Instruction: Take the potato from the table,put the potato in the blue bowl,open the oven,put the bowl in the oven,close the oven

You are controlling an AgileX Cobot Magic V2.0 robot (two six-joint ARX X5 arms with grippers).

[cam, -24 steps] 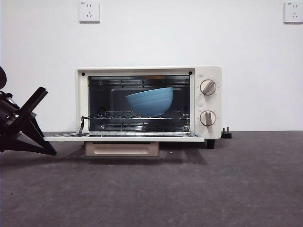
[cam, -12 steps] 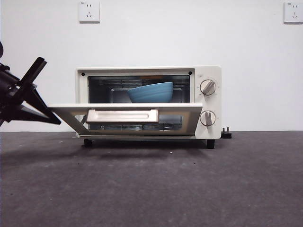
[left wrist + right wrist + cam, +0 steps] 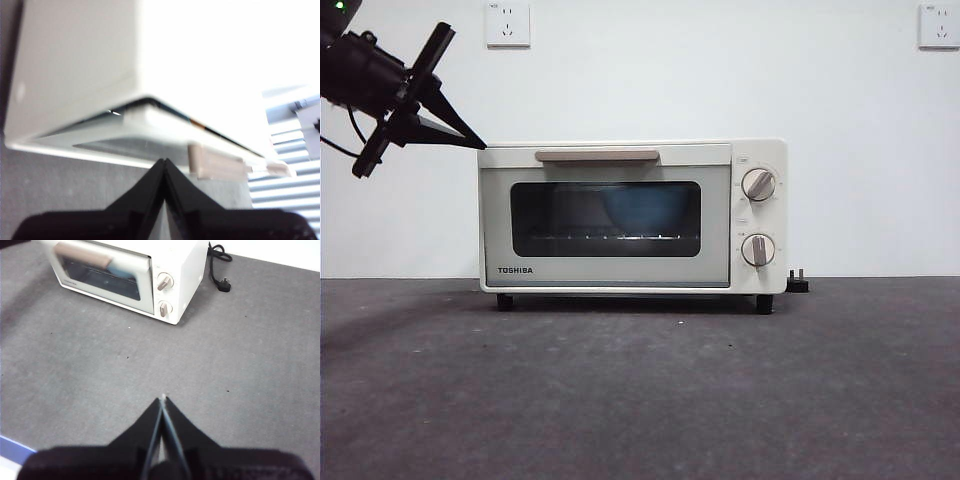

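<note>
At the oven's top corner, left gripper tilts, jaws together.

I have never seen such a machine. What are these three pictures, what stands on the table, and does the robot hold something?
It is a robot with two arms, each ending in a gripper of two black jaws. One picture looks level across the table from the front; the other two come from cameras on the wrists. On the table stands a cream-white oven with its door nearly closed. Through the dark glass you can faintly see the blue bowl inside. The left gripper is at the oven's upper corner, by the door's top edge, jaws shut, holding nothing. The right gripper waits over bare table, jaws shut, also holding nothing.
</note>
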